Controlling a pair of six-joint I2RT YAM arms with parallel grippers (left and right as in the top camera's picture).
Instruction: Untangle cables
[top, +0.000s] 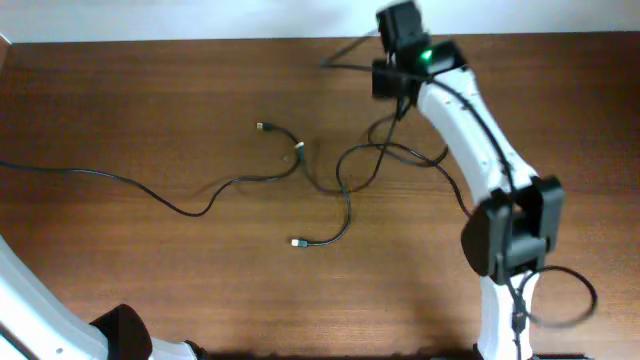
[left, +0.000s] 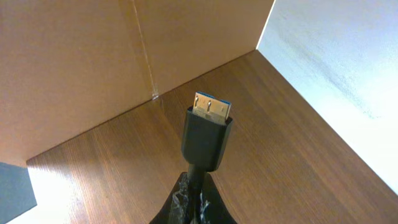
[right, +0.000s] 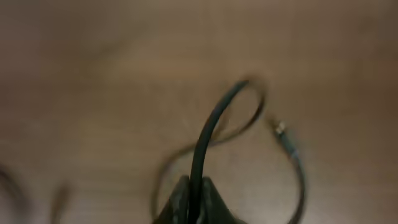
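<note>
Two thin black cables lie on the brown table. One cable (top: 190, 212) runs in from the left edge to a small plug (top: 262, 127). The other cable (top: 346, 205) loops from a plug (top: 297, 243) up toward my right gripper (top: 399, 98). They cross near the middle. In the right wrist view, my right gripper (right: 198, 186) is shut on a black cable (right: 214, 124), with a blurred loop and plug (right: 281, 129) below it. My left gripper (left: 194, 190) is shut on a cable just behind its flat metal plug (left: 211, 109). It is out of the overhead view.
The left wrist view faces a table corner with a cardboard wall (left: 74, 56) and a white wall (left: 336, 74). The white right arm (top: 480, 140) reaches across the table's right side. Its own thicker wire (top: 575, 300) curls by its base.
</note>
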